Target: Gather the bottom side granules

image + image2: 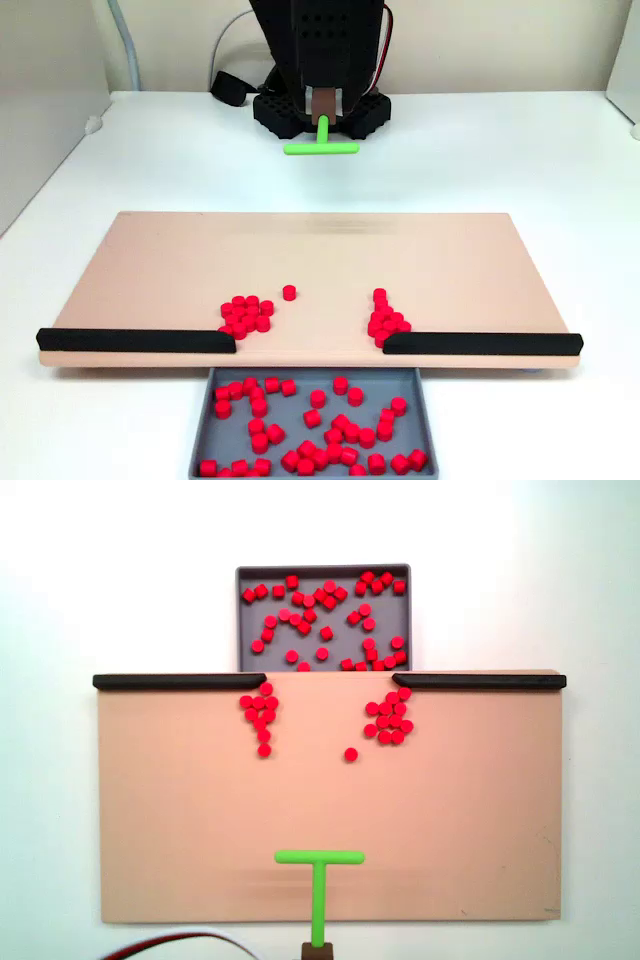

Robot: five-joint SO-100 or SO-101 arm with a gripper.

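Note:
Red granules lie on the beige board in two heaps near the gap between the black strips: one heap, another heap, and a lone granule between them. Many more granules fill the grey tray beyond the gap. My gripper is shut on the stem of a green T-shaped stick. The stick's crossbar hangs over the arm-side part of the board, far from the granules.
Two long black strips line the board's tray-side edge, leaving a gap over the tray. The arm's black base stands behind the board on the white table. A wall stands at the left in a fixed view.

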